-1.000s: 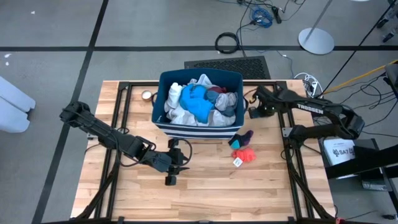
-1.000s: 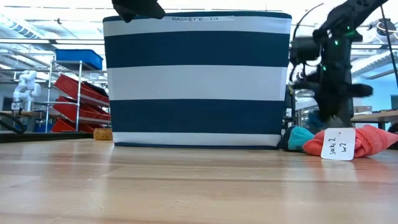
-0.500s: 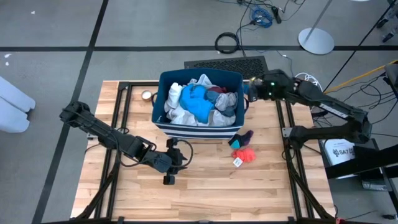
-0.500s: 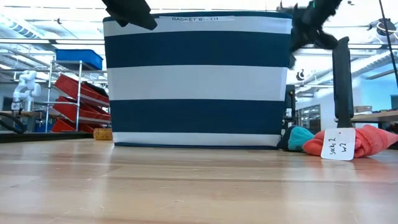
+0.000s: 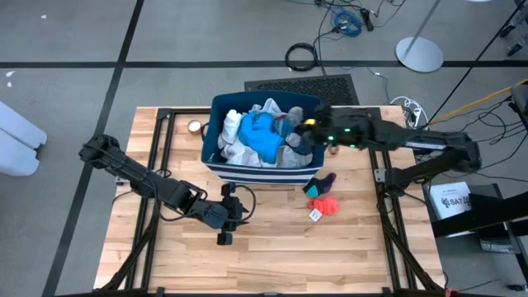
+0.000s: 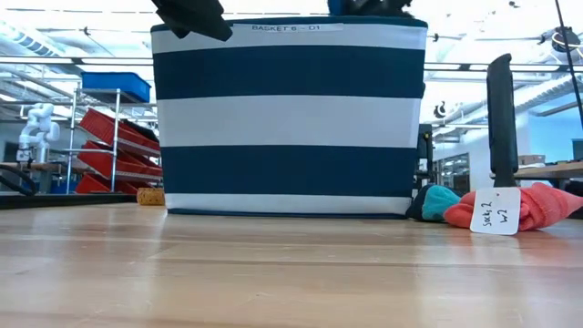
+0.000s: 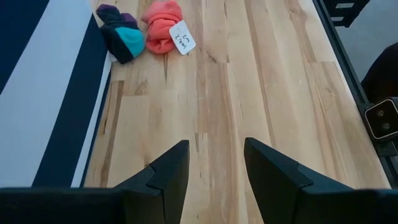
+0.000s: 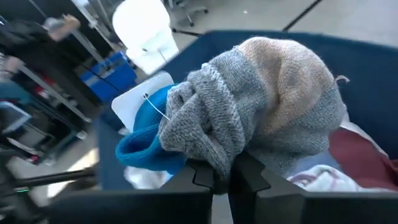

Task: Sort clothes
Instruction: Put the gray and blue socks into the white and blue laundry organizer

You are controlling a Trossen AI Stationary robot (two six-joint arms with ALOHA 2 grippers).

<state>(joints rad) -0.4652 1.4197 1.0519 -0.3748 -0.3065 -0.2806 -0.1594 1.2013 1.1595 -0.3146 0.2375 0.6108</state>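
Observation:
The navy bin with white stripes (image 5: 264,169) stands at the table's far middle. It holds a teal-blue garment (image 5: 262,136) and white (image 5: 235,153), grey and maroon pieces. My right gripper (image 5: 302,132) reaches over the bin's right part and is shut on a grey knit piece (image 8: 261,106). My left gripper (image 5: 237,211) is open and empty, well above the table in front of the bin. A purple-teal sock bundle (image 5: 324,181) and a red-pink sock (image 5: 327,206) with a white tag lie on the table right of the bin's front corner. My right gripper pinches the grey knit piece at its near lower part (image 8: 219,158) between its two fingers (image 8: 202,173). The fingers come slanting down from the table's right side. The piece bulges beyond the fingertips, over the pile in the bin. Whether it is lifted, I cannot tell.
A small round thing (image 5: 195,126) lies on the table left of the bin. Black frame rails (image 5: 157,157) run along the table's left and right sides. Bare wood (image 7: 249,93) lies ahead of my left gripper and along the near edge.
My right gripper has gone from beside the bin's right wall up and toward the table's left, ending over the bin's right part among the clothes. The socks on the table have kept still.

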